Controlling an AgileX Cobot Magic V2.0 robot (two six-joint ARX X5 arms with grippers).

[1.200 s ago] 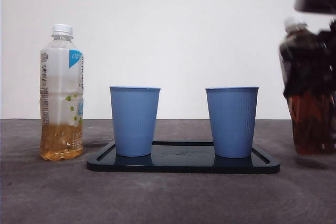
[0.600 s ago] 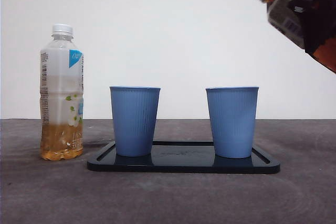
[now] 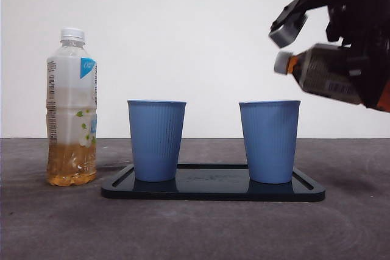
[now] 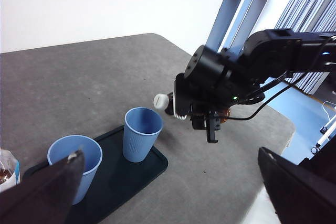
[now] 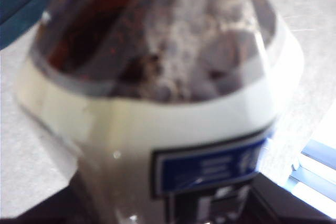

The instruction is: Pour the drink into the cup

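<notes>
The right gripper (image 3: 359, 59) is clamped on a bottle of dark drink (image 3: 323, 80), holding it up in the air at the right side of the front view. The bottle lies tipped nearly flat, its white cap (image 3: 282, 63) still screwed on and pointing toward the cups, above and just to the outside of the right blue cup (image 3: 269, 141). In the right wrist view the bottle (image 5: 157, 93) fills the picture, blurred and close, with a pale label band and a blue patch on it.

Two blue cups stand upright on a black tray (image 3: 213, 190) on the grey bench (image 3: 195, 229); the left blue cup (image 3: 156, 140) stands apart from the right one. A second bottle (image 3: 72, 108) with a white cap and a little pale amber drink at the bottom stands upright on the bench, left of the tray and clear of it.

The left gripper (image 4: 168, 182) hangs high above the bench with its jaws spread wide and nothing between them, looking down on both cups and the other arm.
</notes>
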